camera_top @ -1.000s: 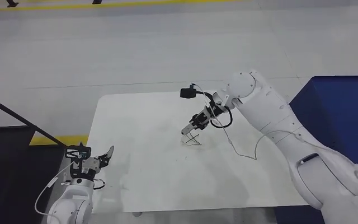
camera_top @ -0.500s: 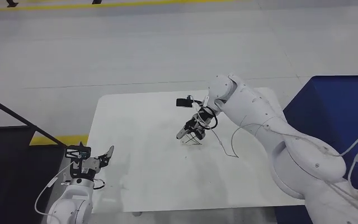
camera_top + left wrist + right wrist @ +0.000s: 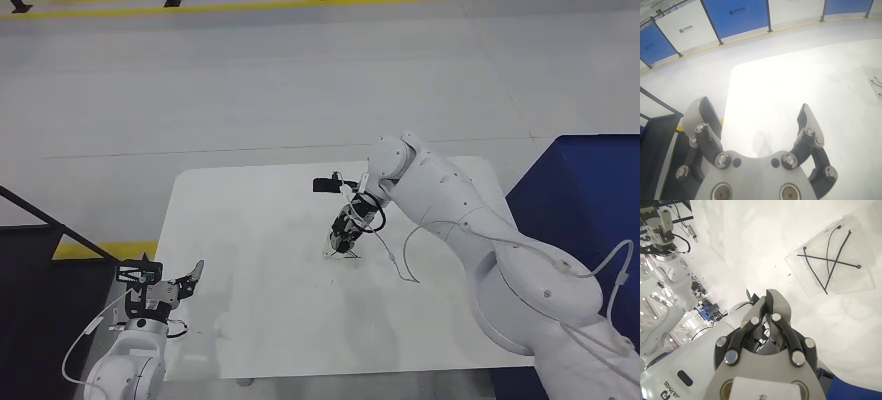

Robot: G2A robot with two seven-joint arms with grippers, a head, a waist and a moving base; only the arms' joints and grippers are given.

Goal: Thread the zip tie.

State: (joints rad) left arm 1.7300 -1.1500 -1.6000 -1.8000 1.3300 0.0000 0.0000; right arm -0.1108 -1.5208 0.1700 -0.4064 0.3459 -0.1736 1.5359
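A white table (image 3: 250,300) stood on a pale floor. At the lower left of the top view, the left gripper (image 3: 193,272) hung over the table's corner, its fingers spread wide and holding nothing. Near the frame's centre, the right gripper (image 3: 338,243) hovered with its fingers pressed together, empty, close to the black zip ties (image 3: 834,262), which lay crossed on a clear sheet (image 3: 857,281).

zip ties (image 3: 876,78) | cut off at picture edge | count unclear

Black zip ties (image 3: 836,262) lie on a clear sheet (image 3: 857,283) (table (image 3: 260,300) plain white)
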